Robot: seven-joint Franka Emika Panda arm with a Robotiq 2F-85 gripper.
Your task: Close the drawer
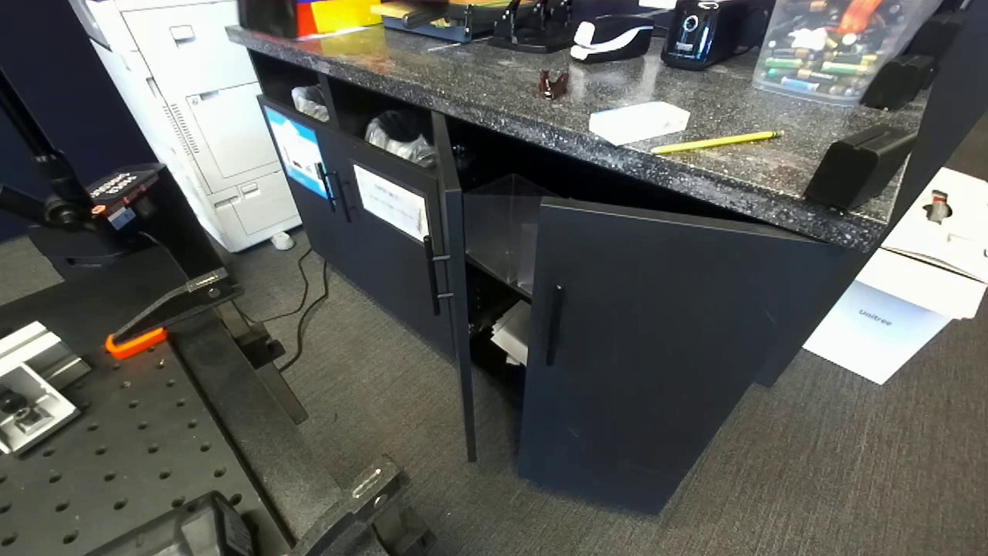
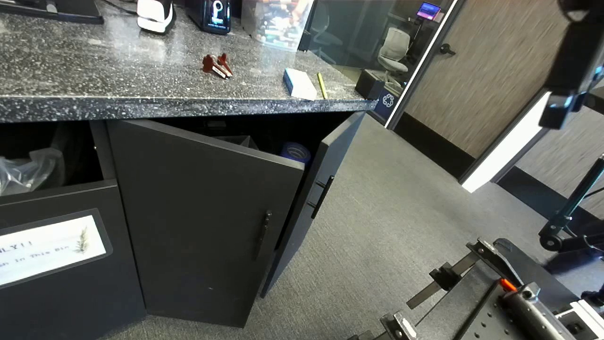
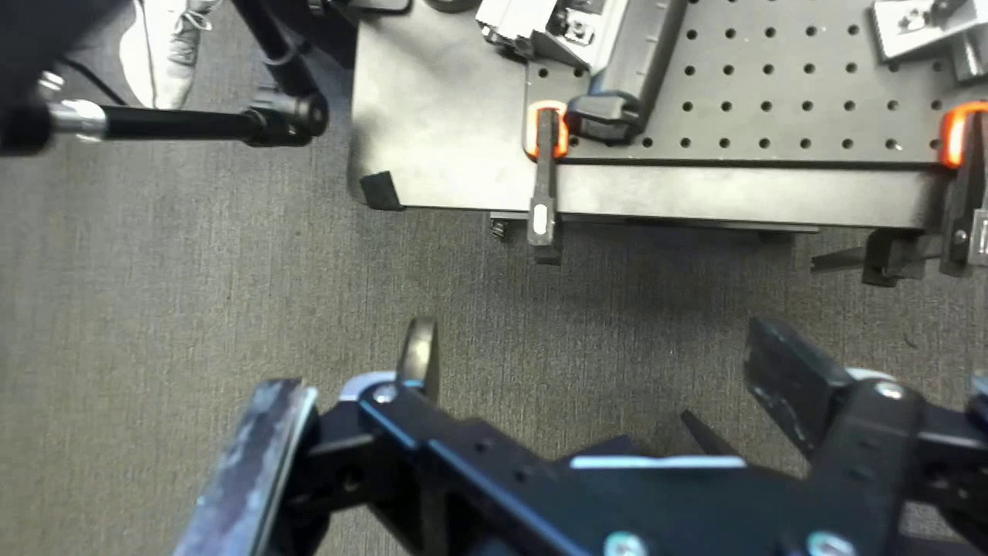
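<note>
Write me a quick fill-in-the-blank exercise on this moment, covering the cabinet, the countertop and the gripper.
1. In both exterior views, the number of cabinet doors standing open is ____.
2. The pencil on the countertop is ____ in colour.
3. In the wrist view, the gripper is ____ (open or shut), with carpet showing between its jaws.
4. The roll of tape showing between the cabinet doors is ____ in colour.

Missing words: two; yellow; open; blue.
</note>
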